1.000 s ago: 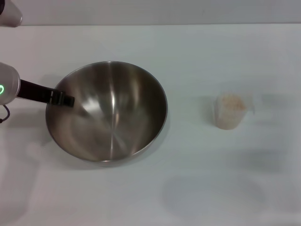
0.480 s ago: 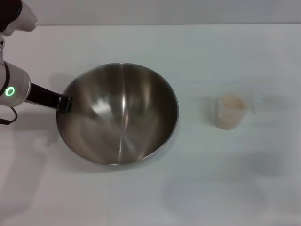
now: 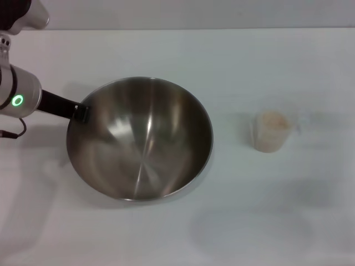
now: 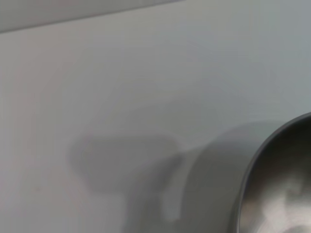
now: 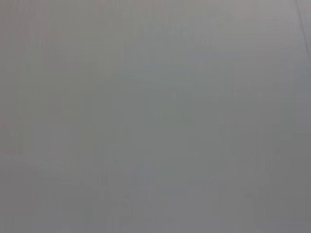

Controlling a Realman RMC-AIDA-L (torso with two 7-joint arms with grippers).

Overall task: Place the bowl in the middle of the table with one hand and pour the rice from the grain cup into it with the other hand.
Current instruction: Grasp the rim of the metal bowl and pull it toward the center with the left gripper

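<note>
Left gripper [image 3: 82, 113] grasps the bowl [image 3: 140, 138] rim at centre-left; grain cup [image 3: 271, 131] of rice [image 3: 272, 120] sits centre-right.

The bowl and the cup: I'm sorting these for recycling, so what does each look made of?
The bowl looks like stainless steel with a brushed, shiny finish: grey metal with streaked highlights inside. The cup seems to be clear, slightly frosted plastic, since the pale rice shows through its wall.
</note>
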